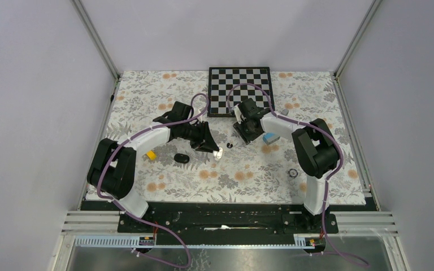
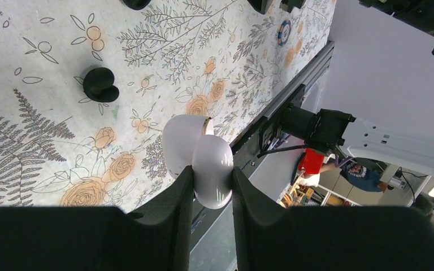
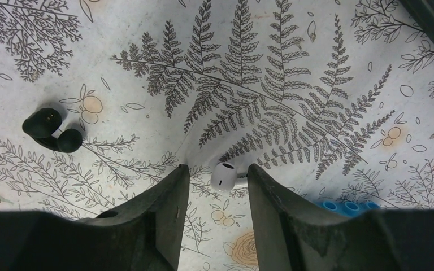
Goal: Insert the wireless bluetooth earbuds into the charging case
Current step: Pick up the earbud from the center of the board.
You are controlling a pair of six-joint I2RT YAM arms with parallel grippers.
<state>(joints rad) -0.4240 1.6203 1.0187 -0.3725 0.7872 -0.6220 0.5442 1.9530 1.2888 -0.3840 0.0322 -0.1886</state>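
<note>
Left claw [image 2: 212, 176] is clamped, right claw [image 3: 217, 169] spread, both arms reaching inward.

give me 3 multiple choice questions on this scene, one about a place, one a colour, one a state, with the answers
1. Where is the white earbud?
A. on the chessboard
B. on the mat, between the right hand's fingers
C. on the yellow block

2. What colour is the charging case?
A. white
B. black
C. yellow

3. How is the left hand?
A. open and empty
B. shut on the charging case
C. shut on the yellow block

Answers:
1 B: the right wrist view shows it lying there.
2 A: its shell is white in the left wrist view.
3 B: both fingers press the case's sides.
</note>
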